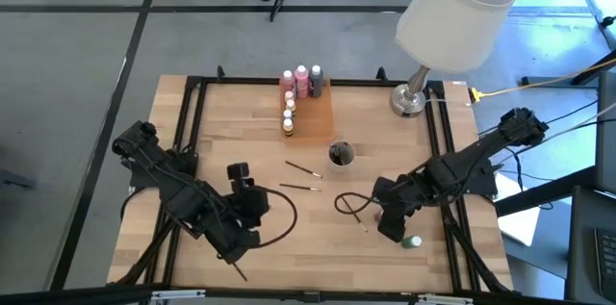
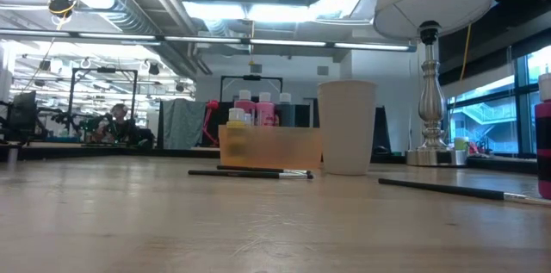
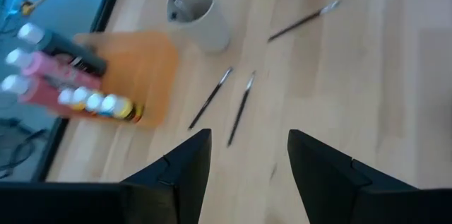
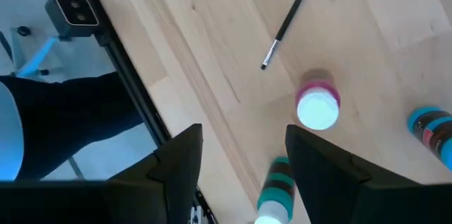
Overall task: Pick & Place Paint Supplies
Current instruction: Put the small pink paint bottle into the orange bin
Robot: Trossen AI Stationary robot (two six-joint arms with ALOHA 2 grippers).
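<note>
The right gripper (image 4: 244, 160) hangs with its fingers apart and empty over the near right part of the table (image 1: 241, 122), above a white-capped green bottle (image 4: 272, 199) standing upright, with a pink bottle (image 4: 318, 105) standing just beside it and a paintbrush (image 4: 289, 19) close by. A descent that lands off-centre would likely knock the green bottle toward the nearby table edge or tip the pink one. The left gripper (image 3: 244, 160) moves open and empty at the near left, well short of two paintbrushes (image 3: 226, 104), the cup (image 3: 198, 15) and the orange tray (image 3: 134, 68) already holding bottles.
</note>
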